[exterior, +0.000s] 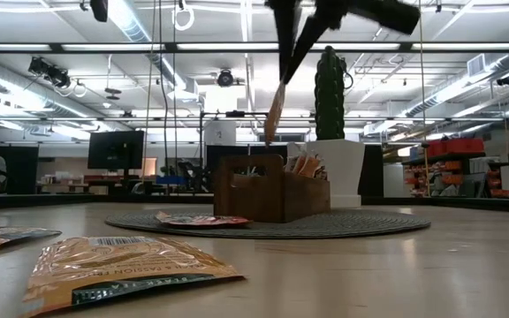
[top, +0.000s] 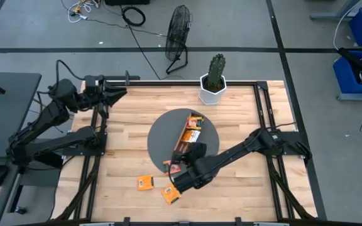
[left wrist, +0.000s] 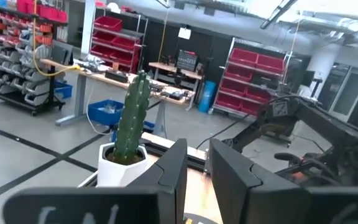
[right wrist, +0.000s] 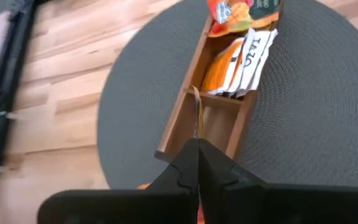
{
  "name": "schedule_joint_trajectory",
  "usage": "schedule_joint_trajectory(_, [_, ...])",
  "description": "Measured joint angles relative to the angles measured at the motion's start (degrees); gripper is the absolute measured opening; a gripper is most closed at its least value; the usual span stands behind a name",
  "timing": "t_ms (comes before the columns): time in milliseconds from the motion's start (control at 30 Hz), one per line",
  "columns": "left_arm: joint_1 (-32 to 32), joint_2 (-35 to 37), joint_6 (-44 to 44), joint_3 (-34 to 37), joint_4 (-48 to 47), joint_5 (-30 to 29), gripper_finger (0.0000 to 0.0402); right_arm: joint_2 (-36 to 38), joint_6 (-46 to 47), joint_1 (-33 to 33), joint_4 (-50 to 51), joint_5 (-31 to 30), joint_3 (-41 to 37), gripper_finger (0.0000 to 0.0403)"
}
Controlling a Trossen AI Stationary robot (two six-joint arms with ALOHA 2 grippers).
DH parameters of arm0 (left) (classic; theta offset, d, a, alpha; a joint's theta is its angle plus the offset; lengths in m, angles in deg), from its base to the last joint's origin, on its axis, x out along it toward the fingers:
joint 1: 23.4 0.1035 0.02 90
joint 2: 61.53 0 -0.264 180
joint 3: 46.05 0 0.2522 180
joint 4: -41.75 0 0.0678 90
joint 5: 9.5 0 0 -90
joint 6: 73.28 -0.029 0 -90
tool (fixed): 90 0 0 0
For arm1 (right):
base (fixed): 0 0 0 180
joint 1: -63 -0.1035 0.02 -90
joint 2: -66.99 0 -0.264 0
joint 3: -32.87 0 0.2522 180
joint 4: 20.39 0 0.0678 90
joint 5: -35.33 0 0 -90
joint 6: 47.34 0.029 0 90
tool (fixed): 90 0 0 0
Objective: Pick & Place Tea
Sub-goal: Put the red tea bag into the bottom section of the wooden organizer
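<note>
On the pale wooden counter, the long brown wooden compartment tray below the right tool already holds several sachets, a thin orange paper tea sachet is pinched edge-on between its pressed-together fingers above the empty end compartment, and three more lie loose nearby.

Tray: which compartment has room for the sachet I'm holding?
The tray's near-end compartment, right under the right gripper and its sachet, is bare. The next compartment holds upright sachets; the far one looks full too.
</note>
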Motion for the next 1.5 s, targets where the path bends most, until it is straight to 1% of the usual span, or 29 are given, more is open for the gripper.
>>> schedule_joint_trajectory(200, [0.0, 0.0, 4.5, 0.0, 0.0, 0.0, 0.0071, -0.9, 0.3, 1.3, 1.3, 1.1, 0.0, 0.0])
schedule_joint_trajectory(367, [0.0, 0.0, 4.6, 0.0, -0.1, 0.0, 0.0071, -0.9, 0.4, 3.2, 3.8, 1.2, 0.0, 0.0])
schedule_joint_trajectory(567, [0.0, 0.0, 4.2, 0.0, 0.0, 0.0, 0.0071, -1.9, -0.2, 5.2, 2.2, 1.4, -0.3, 0.0])
schedule_joint_trajectory(767, [0.0, 0.0, 4.2, 0.0, 0.7, 0.0, 0.0071, -3.7, -0.2, 5.4, 2.1, 3.3, -0.5, 0.0])
schedule_joint_trajectory(1000, [0.0, 0.0, 4.1, 0.0, 2.3, 0.0, 0.0071, -5.0, -0.5, 5.7, 1.3, 3.5, -0.4, 0.0])
schedule_joint_trajectory(1200, [0.0, 0.0, 4.1, 0.0, 2.4, 0.0, 0.0071, -6.7, -2.3, 6.2, 0.0, 7.8, -0.5, 0.0])
schedule_joint_trajectory(1500, [0.0, 0.0, 4.1, 0.0, 2.3, 0.0, 0.0071, -7.3, -2.8, 6.0, -1.2, 8.2, -0.5, 0.0002])
